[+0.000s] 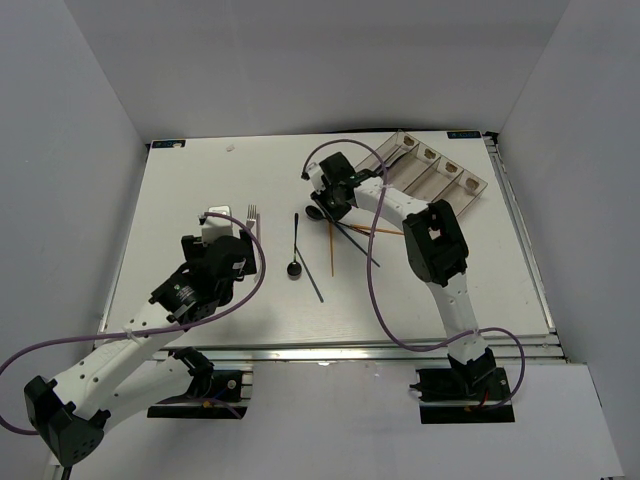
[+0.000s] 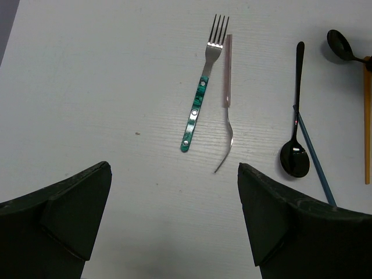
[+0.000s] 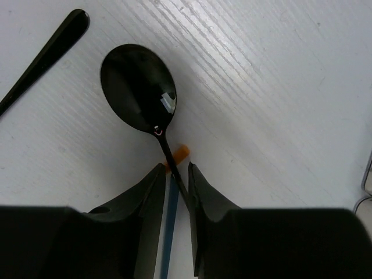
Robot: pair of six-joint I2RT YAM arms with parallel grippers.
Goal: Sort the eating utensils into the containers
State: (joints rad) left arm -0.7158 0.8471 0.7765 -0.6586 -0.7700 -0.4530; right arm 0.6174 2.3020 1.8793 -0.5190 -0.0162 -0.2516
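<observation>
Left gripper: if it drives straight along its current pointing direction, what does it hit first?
Probably the teal-handled fork, nearest in line with the open left gripper, the pale-handled utensil just right of it. Depth is unclear; bare table might come first.

Fork (image 1: pixel 252 215) left of near spoon (image 1: pixel 294 268), far spoon (image 3: pixel 139 87) behind it, chopsticks (image 1: pixel 333 250) to right, bins (image 1: pixel 432 172) far right

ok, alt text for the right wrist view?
Close-up from above: the right claw straddles the thin handle of a black spoon lying on the white table, fingers nearly shut, contact unclear. An orange chopstick tip and a blue stick show between the fingers; another black handle crosses the top left corner.
</observation>
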